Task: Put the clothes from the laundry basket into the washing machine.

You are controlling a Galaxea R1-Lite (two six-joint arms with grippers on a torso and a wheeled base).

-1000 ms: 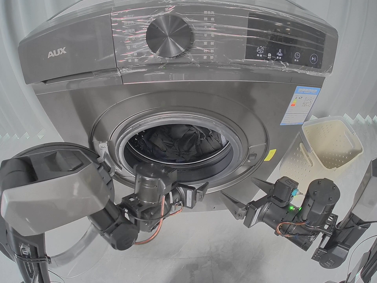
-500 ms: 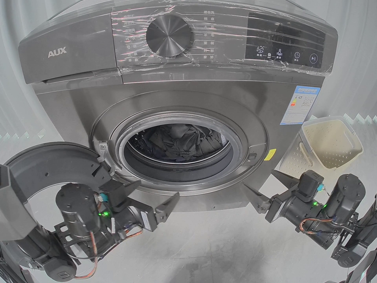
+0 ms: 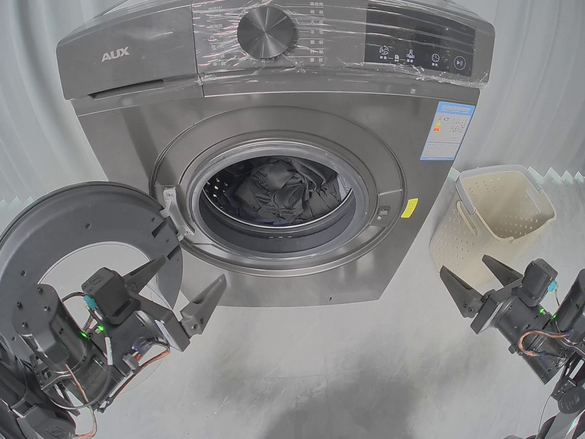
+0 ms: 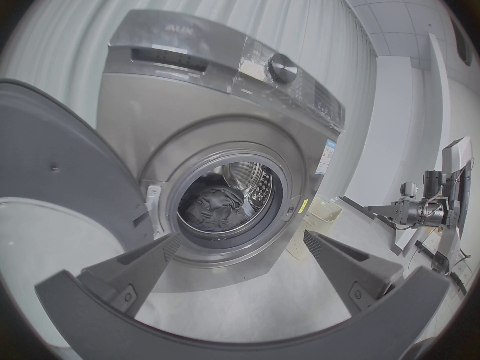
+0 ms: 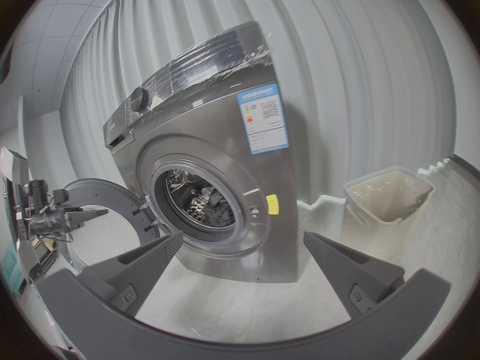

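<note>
Clothes [image 3: 277, 190] of dark fabric are seen heaped in a crumpled pile inside the drum of the washing machine [image 3: 122, 141], whose round door [image 3: 79, 227] is swung fully open on the robot's left. The laundry basket [image 3: 496, 214] is stood on the floor just beside the machine's right side, and its visible interior appears empty, so the loading is judged essentially done. The left gripper [image 3: 194, 267] is held low in front of the door with its fingers spread wide and nothing between them; the right gripper [image 3: 463, 263] is held near the basket, likewise spread wide and empty. The fabric is judged soft, limp and light. If more handling is needed, a raised fold atop the pile is best pinched, since loose ends can be expected to trail and snag on the door rim.
</note>
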